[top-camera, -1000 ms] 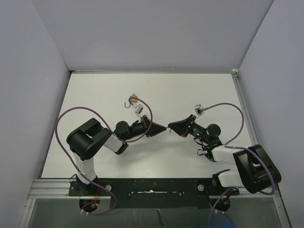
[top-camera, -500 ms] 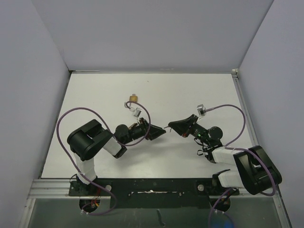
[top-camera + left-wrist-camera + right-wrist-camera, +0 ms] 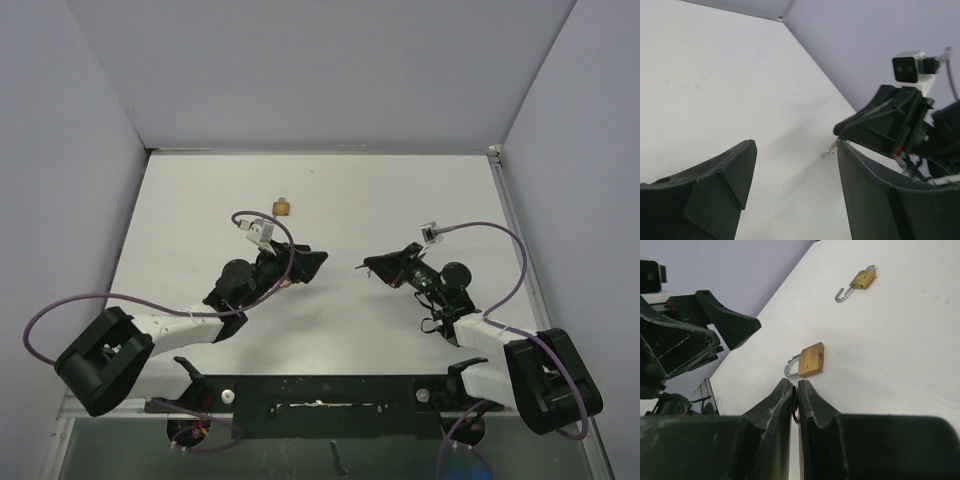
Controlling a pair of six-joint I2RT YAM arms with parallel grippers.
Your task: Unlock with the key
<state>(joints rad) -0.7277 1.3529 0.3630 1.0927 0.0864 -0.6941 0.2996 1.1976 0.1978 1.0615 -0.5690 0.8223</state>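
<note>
**Key pinched in my right gripper; padlock lies loose on the bench**

My right gripper point(image 3: 794, 385) has its fingers pressed together on the key point(image 3: 829, 150). Only the key's small metal tip pokes out, seen from my left wrist. My left gripper point(image 3: 795, 150) is spread wide and holds nothing.

Two brass padlocks lie flat on the white bench point(image 3: 400, 190). The nearer padlock point(image 3: 811, 359) sits just ahead of my right fingertips, and its shackle looks closed. The farther padlock point(image 3: 862, 278) lies well beyond it, its shackle swung out like a hook.

The main risk, as I judge it, is that nothing steadies the nearer padlock. If I push the key at it, the body would likely slide or spin away. The pinch on the key is thin, so a turn could twist it loose. I cannot see the keyhole, so a misaligned approach is possible. My two grippers are close, so they could collide.

Both arms reach well above the bench and angle inward. Their tips point at each other near the middle, close but apart.
</note>
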